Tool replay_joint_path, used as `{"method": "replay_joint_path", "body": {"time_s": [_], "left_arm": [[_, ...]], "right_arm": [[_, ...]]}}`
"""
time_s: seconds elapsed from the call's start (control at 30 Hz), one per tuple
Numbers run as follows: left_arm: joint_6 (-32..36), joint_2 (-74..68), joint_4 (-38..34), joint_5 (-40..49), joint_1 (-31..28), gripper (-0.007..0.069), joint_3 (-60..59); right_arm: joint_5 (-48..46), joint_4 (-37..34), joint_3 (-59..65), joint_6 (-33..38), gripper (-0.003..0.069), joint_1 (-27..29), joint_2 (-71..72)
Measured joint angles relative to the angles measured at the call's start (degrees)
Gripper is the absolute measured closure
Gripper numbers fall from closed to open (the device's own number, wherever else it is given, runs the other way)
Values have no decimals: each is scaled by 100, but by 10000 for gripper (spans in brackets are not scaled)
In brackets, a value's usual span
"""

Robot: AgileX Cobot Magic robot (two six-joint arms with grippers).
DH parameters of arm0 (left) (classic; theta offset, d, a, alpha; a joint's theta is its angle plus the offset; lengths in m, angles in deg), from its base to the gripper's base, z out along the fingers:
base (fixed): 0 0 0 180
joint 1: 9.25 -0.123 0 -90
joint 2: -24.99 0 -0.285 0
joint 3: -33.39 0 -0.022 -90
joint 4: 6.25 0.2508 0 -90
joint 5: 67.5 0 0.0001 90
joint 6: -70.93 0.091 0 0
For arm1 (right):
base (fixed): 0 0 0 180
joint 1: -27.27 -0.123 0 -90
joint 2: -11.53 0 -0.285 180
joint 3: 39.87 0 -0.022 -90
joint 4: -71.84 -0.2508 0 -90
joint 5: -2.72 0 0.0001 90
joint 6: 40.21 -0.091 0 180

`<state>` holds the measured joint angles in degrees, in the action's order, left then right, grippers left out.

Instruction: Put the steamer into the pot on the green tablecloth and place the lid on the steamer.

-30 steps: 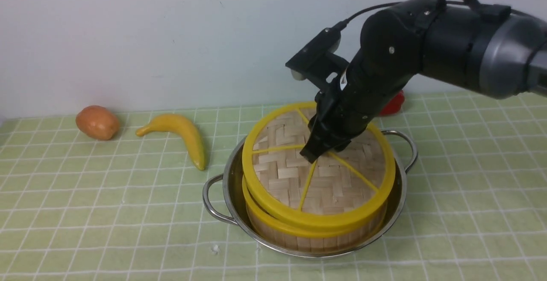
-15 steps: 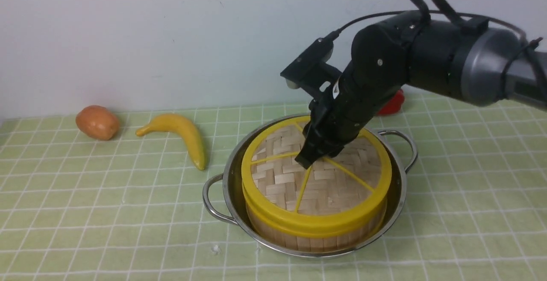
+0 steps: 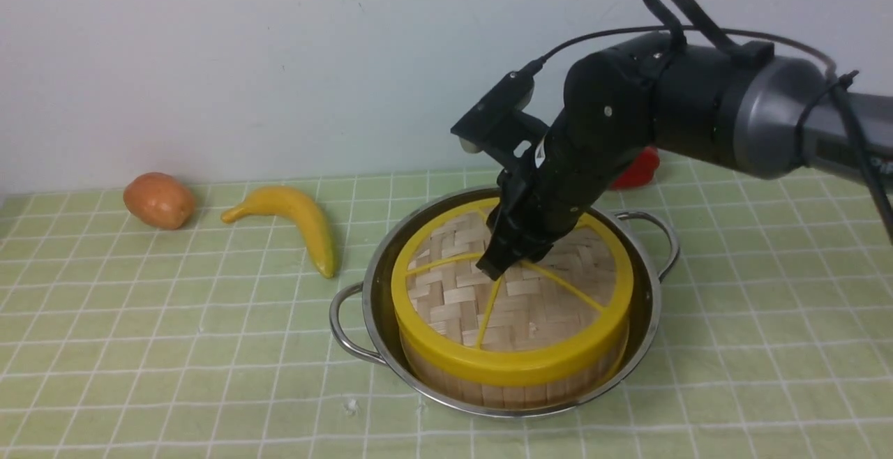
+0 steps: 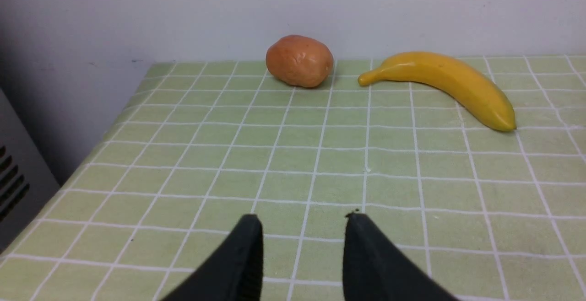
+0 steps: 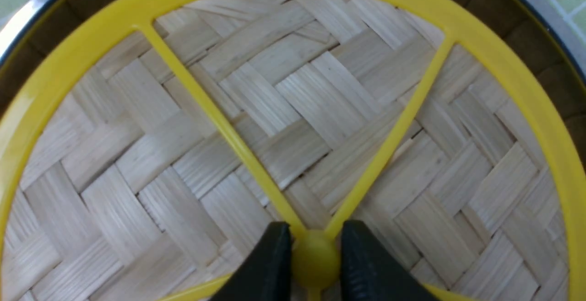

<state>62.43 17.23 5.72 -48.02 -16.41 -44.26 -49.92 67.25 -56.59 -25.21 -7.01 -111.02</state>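
Note:
The shiny pot (image 3: pixel 373 284) stands on the green tablecloth (image 3: pixel 139 319) with the steamer (image 3: pixel 488 389) inside it. The woven lid (image 3: pixel 446 291) lies flat on the steamer, rim on rim. My right gripper (image 3: pixel 497 267) points down at the lid's centre. In the right wrist view its two fingers (image 5: pixel 274 255) are on either side of the yellow knob (image 5: pixel 316 260), and the right gripper (image 5: pixel 316 225) is part open and opening. The steamer's contents are hidden under the lid. My left gripper (image 4: pixel 304 218) hangs open over bare cloth, holding nothing, and is out of the front view.
A brown potato (image 3: pixel 159 199) and a yellow banana (image 3: pixel 293 218) lie at the back left, both also ahead of the left gripper. A red object (image 3: pixel 638 169) sits behind the right arm. The table's left edge (image 4: pixel 114 122) runs beside a wall.
The lid came down from a tilted, raised position to lie flat on the steamer. The right arm lowered with it. The left gripper's view gives no earlier frame.

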Motion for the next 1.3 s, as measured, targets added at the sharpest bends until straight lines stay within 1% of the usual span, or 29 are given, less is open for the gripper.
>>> {"method": "replay_joint_path", "body": {"time_s": [0.03, 0.07, 0.1, 0.13, 0.17, 0.23, 0.3, 0.33, 0.43, 0.53, 0.63, 0.73, 0.77, 0.8, 0.93, 0.97, 1.0, 1.17, 1.27, 1.3], "left_arm": [[0, 0, 0, 0, 0, 382, 0], [0, 0, 0, 0, 0, 382, 0], [0, 0, 0, 0, 0, 382, 0], [0, 0, 0, 0, 0, 382, 0], [0, 0, 0, 0, 0, 382, 0], [0, 0, 0, 0, 0, 382, 0], [0, 0, 0, 0, 0, 382, 0], [0, 0, 0, 0, 0, 382, 0], [0, 0, 0, 0, 0, 382, 0], [0, 0, 0, 0, 0, 382, 0], [0, 0, 0, 0, 0, 382, 0], [0, 0, 0, 0, 0, 382, 0], [0, 0, 0, 0, 0, 382, 0], [0, 0, 0, 0, 0, 382, 0], [0, 0, 0, 0, 0, 382, 0], [0, 0, 0, 0, 0, 382, 0], [0, 0, 0, 0, 0, 382, 0], [0, 0, 0, 0, 0, 382, 0], [0, 0, 0, 0, 0, 382, 0], [0, 0, 0, 0, 0, 382, 0]], "right_arm": [[13, 58, 0, -51, 355, 0, 9], [13, 74, 0, -64, 355, 0, 6], [20, 134, 0, -110, 300, 0, 34], [24, 309, 0, -244, 211, 0, 108], [6, 391, 14, -331, 169, 0, 167], [-61, 531, 25, -478, 114, 0, 337], [-94, 627, 25, -531, 93, 0, 510], [-113, 757, 25, -640, 82, 0, 848], [-119, 900, 25, -793, 88, 0, 1283], [-113, 1140, 25, -1217, 132, 0, 2061], [-2, 1208, 25, -1610, 185, 0, 2587], [74, 1216, 25, -1831, 220, 0, 2856], [133, 1216, 25, -1952, 246, 0, 3018], [141, 1216, 25, -1974, 252, 0, 3051], [261, 1216, 25, -2055, 314, 0, 3242], [261, 1221, 25, -2054, 316, 0, 3250], [261, 1220, 25, -2054, 337, 0, 3261], [249, 1231, 32, -2054, 372, 0, 3261], [82, 1372, 360, -2054, 391, 15, 3481], [29, 1475, 704, -2054, 394, 15, 3680]]}}
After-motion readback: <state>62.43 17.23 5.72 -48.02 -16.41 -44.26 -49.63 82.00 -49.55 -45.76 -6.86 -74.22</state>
